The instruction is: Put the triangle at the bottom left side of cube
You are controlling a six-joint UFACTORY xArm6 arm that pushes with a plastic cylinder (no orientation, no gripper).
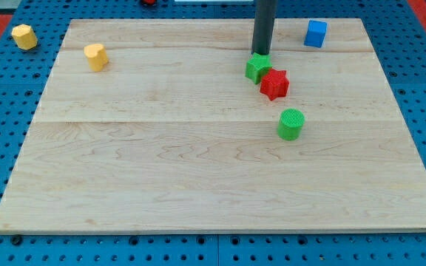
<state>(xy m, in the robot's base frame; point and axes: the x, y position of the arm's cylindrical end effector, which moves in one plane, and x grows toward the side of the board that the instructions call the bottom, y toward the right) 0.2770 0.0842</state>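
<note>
Tip: my tip (pixel 261 53) is seen at the lower end of the straight dark rod, touching the far edge of the green star-like plastic block (pixel 257 67).
Hand: none is carried; the arm ends in a bare rod, with nothing to open or close.
Cube: the blue plastic cube (pixel 316 33) is placed at the far right of the pale wooden table (pixel 161 170), well apart from the tip.
Triangle: no clear triangle can be made out.
Red block: the red star-like plastic block (pixel 275 84) is pressed against the green one's near right.
Green cylinder: the ribbed green cylinder (pixel 291 124) is set nearer.
Yellow blocks: one yellow rounded block (pixel 95 56) is on the far left; another yellow hexagonal block (pixel 24 36) is on the blue pegboard (pixel 6 111).
</note>
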